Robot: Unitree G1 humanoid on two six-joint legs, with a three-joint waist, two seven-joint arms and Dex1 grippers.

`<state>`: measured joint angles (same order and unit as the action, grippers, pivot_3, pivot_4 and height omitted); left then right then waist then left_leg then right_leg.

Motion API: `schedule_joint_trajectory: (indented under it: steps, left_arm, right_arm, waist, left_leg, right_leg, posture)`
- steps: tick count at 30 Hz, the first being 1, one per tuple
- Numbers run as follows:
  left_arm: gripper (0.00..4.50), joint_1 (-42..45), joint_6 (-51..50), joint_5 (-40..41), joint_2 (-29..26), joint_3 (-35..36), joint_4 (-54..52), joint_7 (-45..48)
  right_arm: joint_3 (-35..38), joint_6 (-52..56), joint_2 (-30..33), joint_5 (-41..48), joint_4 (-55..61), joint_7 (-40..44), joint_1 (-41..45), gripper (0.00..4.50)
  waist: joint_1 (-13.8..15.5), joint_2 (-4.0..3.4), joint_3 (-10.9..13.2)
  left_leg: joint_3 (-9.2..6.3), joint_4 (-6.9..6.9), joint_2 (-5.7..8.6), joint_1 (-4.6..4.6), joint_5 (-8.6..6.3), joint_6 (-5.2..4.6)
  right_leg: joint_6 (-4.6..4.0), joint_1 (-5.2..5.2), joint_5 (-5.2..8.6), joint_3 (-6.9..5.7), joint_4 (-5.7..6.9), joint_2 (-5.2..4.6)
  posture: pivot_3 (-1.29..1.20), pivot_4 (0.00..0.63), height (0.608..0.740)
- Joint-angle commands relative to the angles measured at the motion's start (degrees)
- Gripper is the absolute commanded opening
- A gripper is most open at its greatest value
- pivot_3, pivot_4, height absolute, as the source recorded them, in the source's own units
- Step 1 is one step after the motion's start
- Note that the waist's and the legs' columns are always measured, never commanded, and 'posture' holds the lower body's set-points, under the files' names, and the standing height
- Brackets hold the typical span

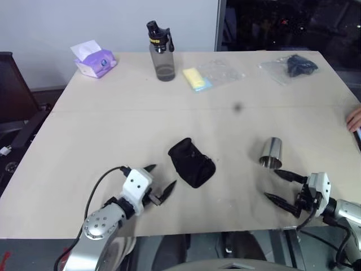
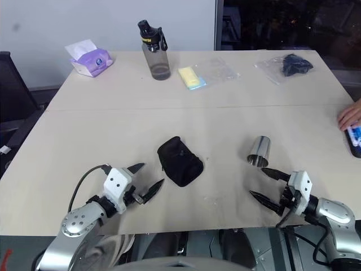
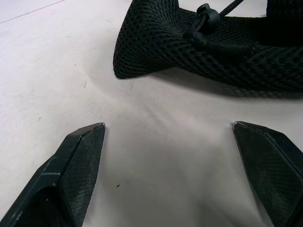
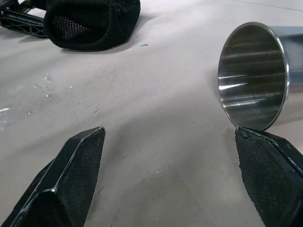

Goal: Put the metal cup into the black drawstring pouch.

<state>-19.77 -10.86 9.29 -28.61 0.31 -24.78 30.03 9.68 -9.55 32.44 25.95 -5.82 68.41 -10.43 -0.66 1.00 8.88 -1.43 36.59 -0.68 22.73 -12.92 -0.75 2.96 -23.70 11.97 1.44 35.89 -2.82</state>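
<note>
The metal cup (image 1: 272, 152) lies on its side on the table's right half, its open mouth (image 4: 251, 75) facing my right gripper. My right gripper (image 1: 277, 186) stands open just in front of the cup, with nothing between its fingers (image 4: 71, 175). The black drawstring pouch (image 1: 192, 162) lies crumpled at the table's middle front, its mesh, cord and toggle (image 3: 208, 16) in the left wrist view. Close to the pouch's left, my left gripper (image 1: 160, 179) is open and empty, fingertips (image 3: 85, 156) pointing toward it.
At the table's far side stand a grey bottle with a black cap (image 1: 162, 52), a purple tissue pack (image 1: 94, 60), a yellow sponge in clear plastic (image 1: 197, 78) and a dark item in a clear bag (image 1: 293, 66). A person's hand (image 1: 354, 118) rests at the right edge.
</note>
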Motion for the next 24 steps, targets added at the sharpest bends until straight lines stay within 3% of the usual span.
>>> schedule_joint_trajectory:
  steps: [1,24]
  left_arm:
    - [4.50,-1.9,-1.0,0.2,-0.3,-0.1,-0.4,0.7]
    - [4.50,-3.6,-3.1,2.4,-1.7,-0.8,-4.5,3.6]
  right_arm:
    - [1.0,-1.2,0.7,0.5,-0.5,0.7,0.7,4.44]
    - [0.8,-1.0,0.8,1.3,0.3,1.6,0.4,4.44]
  waist:
    - [0.0,0.00,0.0]
    - [0.1,0.01,0.0]
  left_leg:
    - [0.00,0.00,0.00,0.00,0.00,0.00]
    - [0.03,0.00,0.02,0.01,0.00,0.00]
  right_leg:
    - [0.00,0.00,0.00,0.00,0.00,0.00]
    - [0.00,0.00,0.00,0.01,0.00,-0.01]
  posture:
    - [0.00,0.150,0.740]
    - [0.00,0.150,0.740]
